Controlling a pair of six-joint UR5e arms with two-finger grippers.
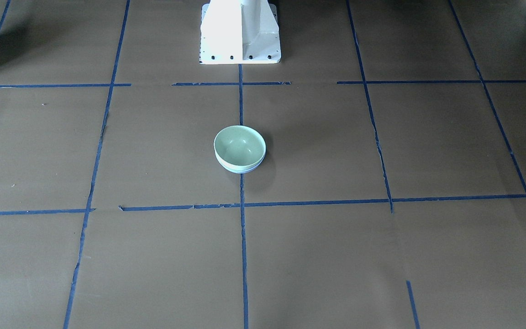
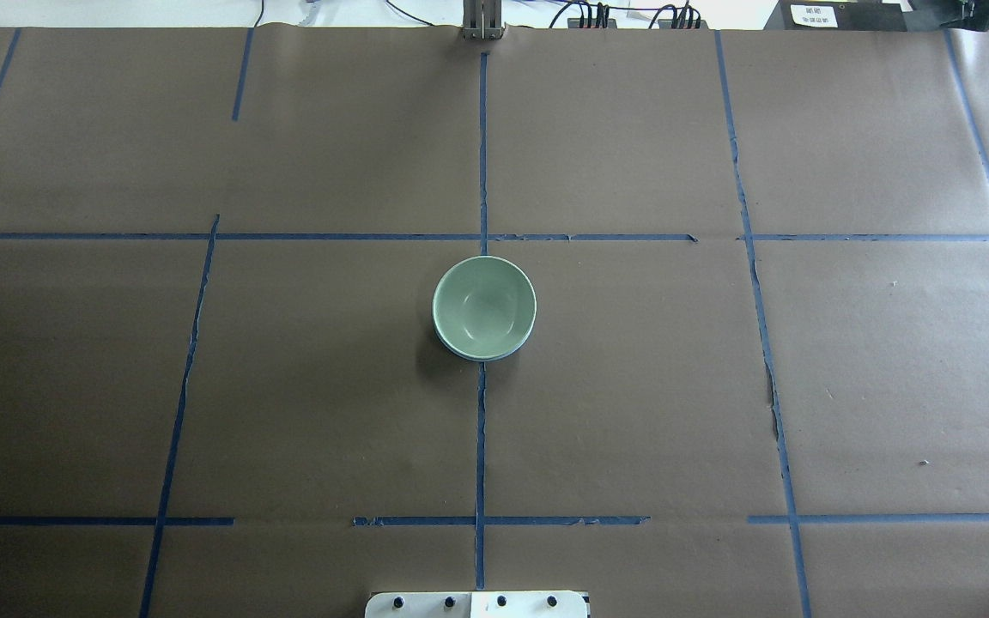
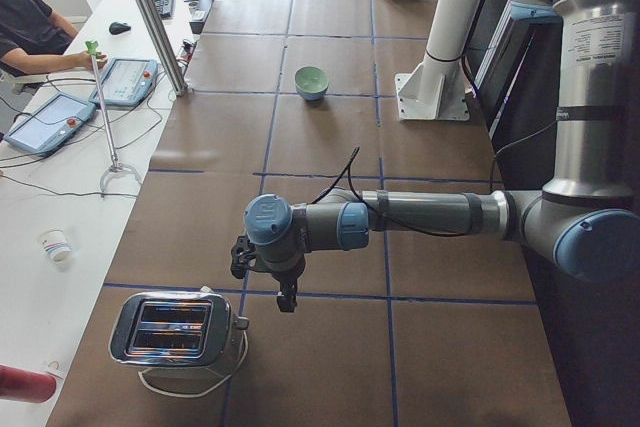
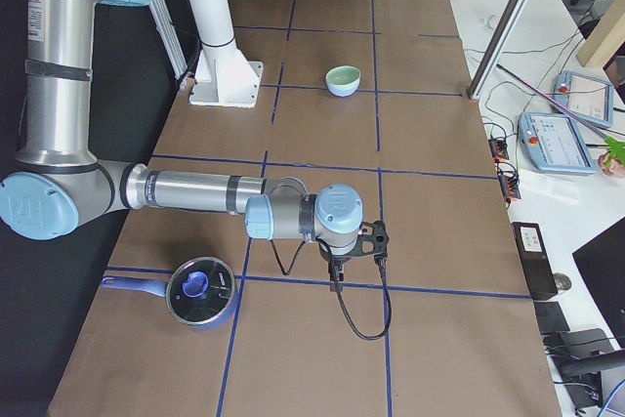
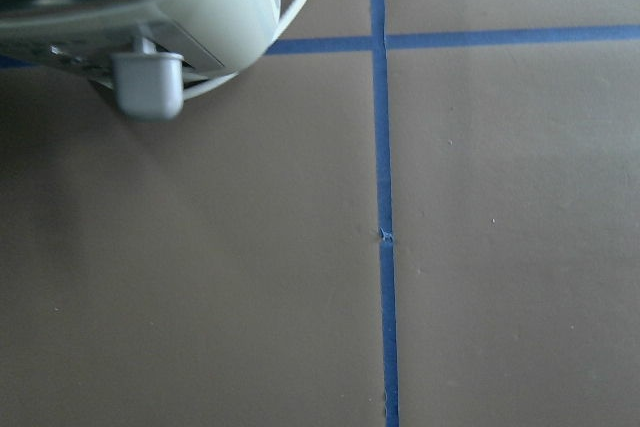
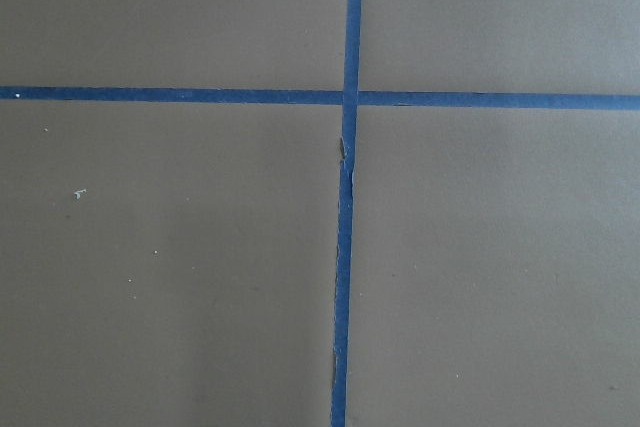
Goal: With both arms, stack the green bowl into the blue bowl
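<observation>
The green bowl [image 1: 239, 146] sits nested in the blue bowl [image 1: 241, 170]; best leave the stack undisturbed. I cannot tell whether the left gripper [image 3: 287, 299] or the right gripper [image 4: 335, 280] is clenched.

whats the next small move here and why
Probably none, beyond leaving both arms parked. The green bowl already sits nested in the blue bowl, whose rim shows just under it, near the middle of the table. The left arm and the right arm are out at opposite ends, far from the stack, so the stacking looks done.
</observation>
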